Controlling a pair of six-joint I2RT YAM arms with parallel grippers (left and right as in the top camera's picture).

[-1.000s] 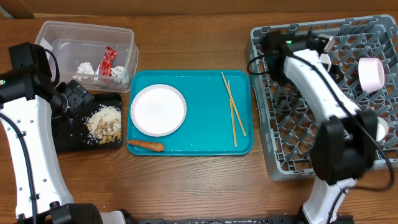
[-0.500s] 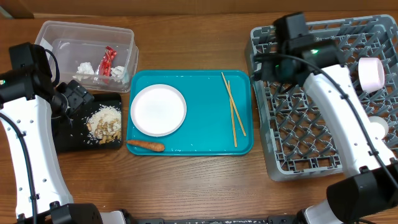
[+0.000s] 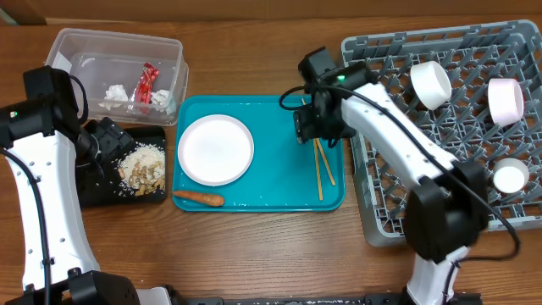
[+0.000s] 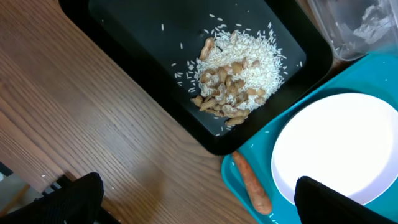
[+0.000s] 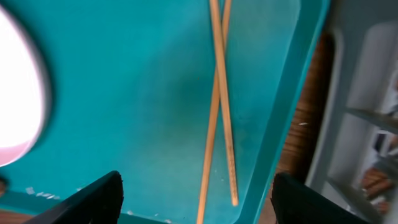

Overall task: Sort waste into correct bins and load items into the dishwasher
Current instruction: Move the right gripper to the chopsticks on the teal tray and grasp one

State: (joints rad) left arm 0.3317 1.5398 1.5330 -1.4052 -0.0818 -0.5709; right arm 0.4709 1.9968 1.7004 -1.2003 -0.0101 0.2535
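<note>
I find wrapper (image 3: 148,85), napkin (image 3: 116,91) binned, scraps (image 3: 144,165) on black tray, seemingly three cups (image 3: 430,83) racked; plate (image 3: 215,149), chopsticks (image 3: 319,168), carrot (image 3: 199,199) remain. Left gripper (image 4: 199,185), right gripper (image 5: 196,186): jaws spread, empty.

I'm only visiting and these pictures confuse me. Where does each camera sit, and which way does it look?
Overhead: above the table, looking straight down on teal tray, grey rack, left gripper and right gripper.
Left wrist: on the left arm, looking down at black tray, food scraps, carrot, plate; its dark fingertips show.
Right wrist: on the right arm, looking down at chopsticks; its fingertips show.
Shared: all three show the plate.
</note>
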